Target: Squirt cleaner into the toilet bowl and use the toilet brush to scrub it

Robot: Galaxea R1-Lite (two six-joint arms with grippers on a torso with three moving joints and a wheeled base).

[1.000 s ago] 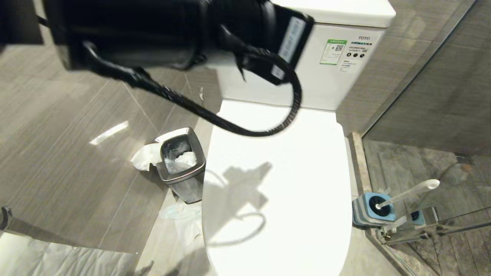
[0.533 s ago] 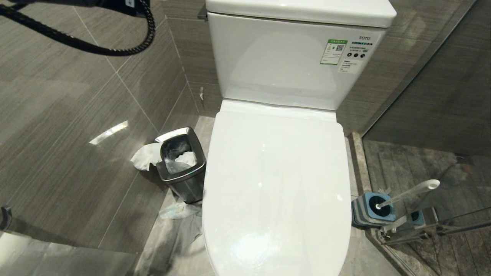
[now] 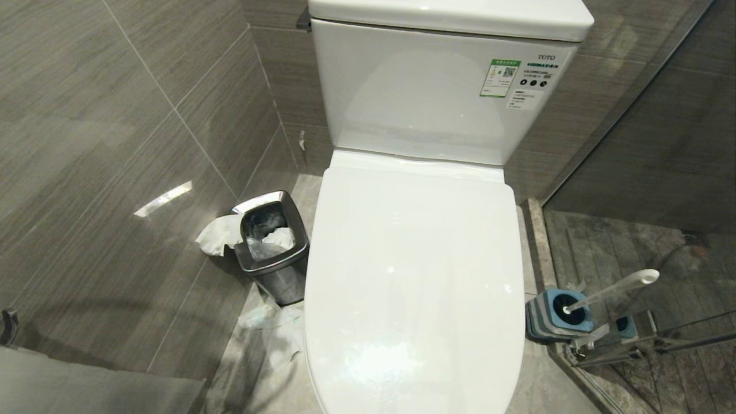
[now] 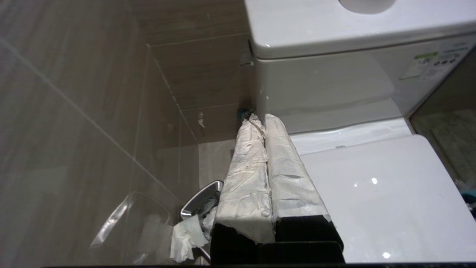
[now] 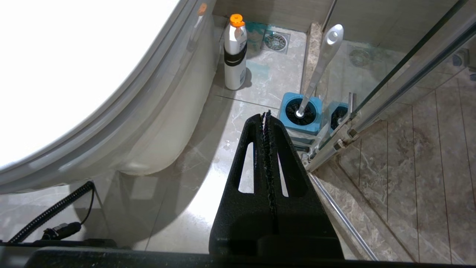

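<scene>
Filling most of the scene, the toilet bowl (image 3: pixel 414 276) stands against the back wall with its white lid down flat, so nothing inside the basin shows and no cleaner is visible on the porcelain. Off its left flank, on the floor near the wall corner, sits a small steel waste bin (image 3: pixel 270 247) with tissue spilling over its rim. On the floor at the toilet's right side, hard against the glass shower partition (image 5: pixel 401 74), the toilet brush (image 3: pixel 609 290) stands in its blue-topped holder (image 3: pixel 560 316), handle leaning away toward the glass. Farther back along that side a white bottle with an orange cap (image 5: pixel 235 52) stands on the tiles. The left gripper (image 4: pixel 260 123), its wrapped fingers pressed together on nothing, hangs above the toilet's left rear, pointing toward the tank. The right gripper (image 5: pixel 267 119) is likewise closed and empty, low beside the bowl, aimed at the holder. That brush looks light and stiff; its smooth plastic handle is likely slippery, so a firm pinch on the upper shaft, below the rounded tip, seems wisest.
</scene>
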